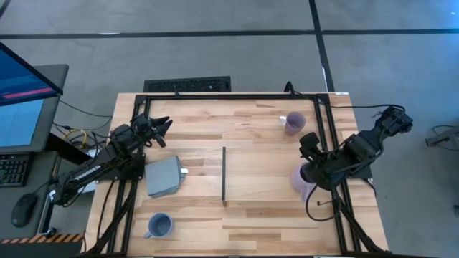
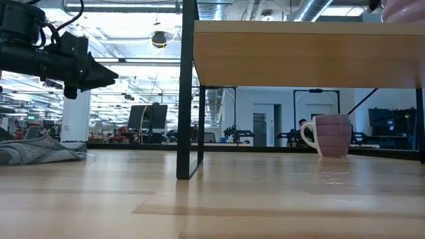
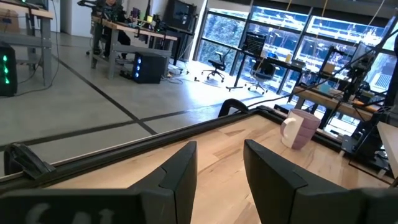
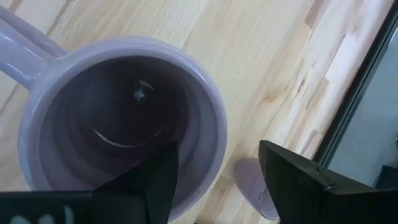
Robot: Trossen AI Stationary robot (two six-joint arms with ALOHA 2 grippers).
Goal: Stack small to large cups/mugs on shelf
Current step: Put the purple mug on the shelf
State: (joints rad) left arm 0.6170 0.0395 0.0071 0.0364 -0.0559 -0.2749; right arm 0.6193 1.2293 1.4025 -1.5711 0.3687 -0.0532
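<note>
A lavender mug (image 1: 300,183) (image 4: 124,124) stands on the right end of the raised light-wood shelf (image 1: 262,175) (image 2: 299,53). My right gripper (image 1: 310,166) (image 4: 217,180) is right above it, pointing steeply down and open. One finger is inside the mug and the other outside its wall. A second lavender mug (image 1: 294,123) (image 2: 330,135) (image 3: 298,129) stands on the tabletop behind the shelf. A blue-grey mug (image 1: 159,226) stands near the front left. My left gripper (image 1: 163,126) (image 3: 221,180) waits at the far left, level, open, with nothing between its fingers. My right gripper straddles the lavender mug's wall (image 4: 214,149) on the side away from the handle (image 4: 25,46), coming from above. The outer finger (image 4: 298,180) stands clear of the wall. I cannot tell whether the inner finger (image 4: 158,177) touches the inside.
A folded grey cloth (image 1: 165,177) lies on the tabletop left of the shelf's black edge strip (image 1: 224,175). Black frame rails (image 1: 237,96) run along the table's far and side edges. Bare wood lies between the strip and the right-hand mug.
</note>
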